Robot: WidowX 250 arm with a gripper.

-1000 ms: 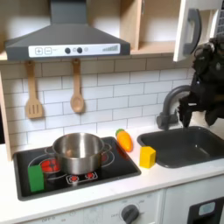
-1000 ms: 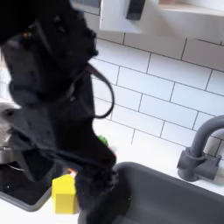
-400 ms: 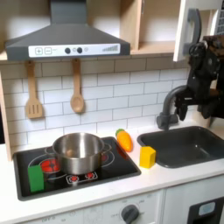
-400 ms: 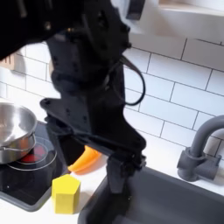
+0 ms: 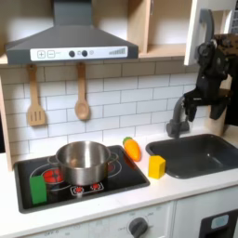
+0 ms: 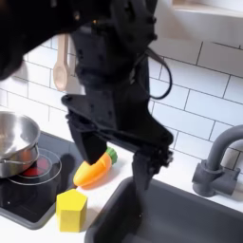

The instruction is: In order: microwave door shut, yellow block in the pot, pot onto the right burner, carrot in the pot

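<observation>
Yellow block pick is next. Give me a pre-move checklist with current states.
1. Microwave door shut: no, it is open. The arm is right beside it and the first exterior view's edge crops it.
2. Gripper open and empty: ok. In the second exterior view the jaws are wide apart with nothing held.
3. Yellow block reachable: ok. It sits alone on the counter between the cooktop and the sink.
4. Carrot out of the way: ok. It lies behind the block, not touching it.
5. Pot ready to receive: ok. It is upright on the cooktop and looks empty.
</observation>
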